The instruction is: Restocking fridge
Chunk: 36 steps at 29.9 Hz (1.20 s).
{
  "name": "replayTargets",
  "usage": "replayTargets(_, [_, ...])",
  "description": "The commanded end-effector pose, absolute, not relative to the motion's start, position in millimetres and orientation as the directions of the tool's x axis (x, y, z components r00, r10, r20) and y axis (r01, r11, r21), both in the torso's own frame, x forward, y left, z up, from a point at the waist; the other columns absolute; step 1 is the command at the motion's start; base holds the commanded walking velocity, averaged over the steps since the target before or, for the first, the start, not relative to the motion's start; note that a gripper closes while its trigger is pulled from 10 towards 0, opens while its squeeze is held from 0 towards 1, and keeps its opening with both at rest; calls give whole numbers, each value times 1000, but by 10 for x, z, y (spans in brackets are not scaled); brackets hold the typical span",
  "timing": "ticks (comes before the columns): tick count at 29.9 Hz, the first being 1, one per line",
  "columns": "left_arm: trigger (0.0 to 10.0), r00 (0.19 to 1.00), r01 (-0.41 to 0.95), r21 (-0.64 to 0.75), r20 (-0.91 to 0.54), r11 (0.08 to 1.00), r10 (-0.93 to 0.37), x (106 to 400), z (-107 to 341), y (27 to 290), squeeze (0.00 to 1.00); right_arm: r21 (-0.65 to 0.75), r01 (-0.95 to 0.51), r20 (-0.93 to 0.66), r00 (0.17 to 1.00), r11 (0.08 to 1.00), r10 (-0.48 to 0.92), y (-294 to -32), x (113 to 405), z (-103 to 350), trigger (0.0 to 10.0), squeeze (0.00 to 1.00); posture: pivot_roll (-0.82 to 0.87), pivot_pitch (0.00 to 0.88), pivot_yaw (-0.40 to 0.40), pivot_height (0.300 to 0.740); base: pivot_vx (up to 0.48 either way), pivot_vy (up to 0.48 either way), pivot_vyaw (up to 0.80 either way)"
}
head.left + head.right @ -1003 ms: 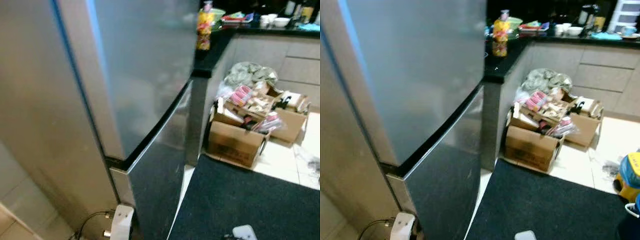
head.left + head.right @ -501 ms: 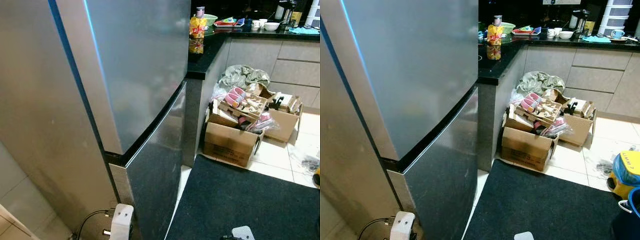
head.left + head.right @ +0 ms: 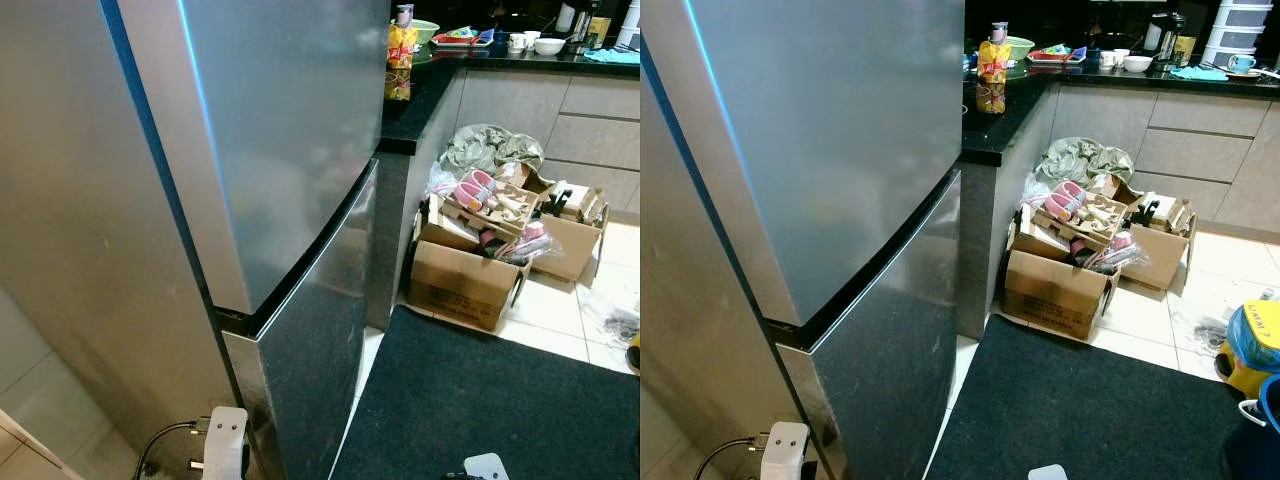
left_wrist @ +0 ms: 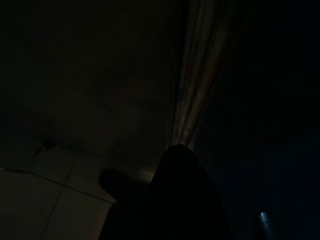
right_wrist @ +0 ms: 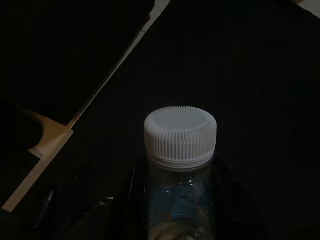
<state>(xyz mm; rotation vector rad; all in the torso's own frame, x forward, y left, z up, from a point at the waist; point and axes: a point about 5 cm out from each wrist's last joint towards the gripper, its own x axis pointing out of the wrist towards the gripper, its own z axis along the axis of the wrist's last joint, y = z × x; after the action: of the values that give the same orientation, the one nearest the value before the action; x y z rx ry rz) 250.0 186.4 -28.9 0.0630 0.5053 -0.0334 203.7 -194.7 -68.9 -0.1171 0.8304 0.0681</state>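
The right claw (image 5: pixel 180 200) is closed around a clear bottle (image 5: pixel 180 190) with a white ribbed cap (image 5: pixel 180 135), its 2 black fingers (image 5: pixel 125 200) flanking the neck. Below it lies a dark mat (image 5: pixel 260 75). The fridge (image 3: pixel 280 150), doors closed, stands ahead; the left claw's opening cannot be told.

Head pair downward, fridge (image 3: pixel 270 150) shared

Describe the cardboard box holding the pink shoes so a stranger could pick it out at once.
Start at the tall steel fridge and look past the black counter beside it. On the tiled floor below sit two open cardboard boxes; the nearer box, at the dark mat's edge, carries a tilted tray with pink shoes.
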Motion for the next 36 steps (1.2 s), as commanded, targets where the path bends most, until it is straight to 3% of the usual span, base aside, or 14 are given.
replayTargets(1, [10000,849,53,57,-528,997,-15,2411,-365,1903,0,-78,-111,-751,661,991,15,-1947,1993,-714,10000,0,-51,110,31,740,-292,0,0])
replayTargets(18, [10000,838,83,55,-545,995,-40,2426,-374,1842,0,-78,-107,-752,659,991,11,-1955,1983,-718,10000,0,-54,111,33,740,-392,0,0])
replayTargets(36, [10000,803,136,72,-593,988,-67,2414,-412,1807,0,-78,-109,-756,655,991,12,-1950,1956,-733,10000,0,-56,117,31,740,0,0,0])
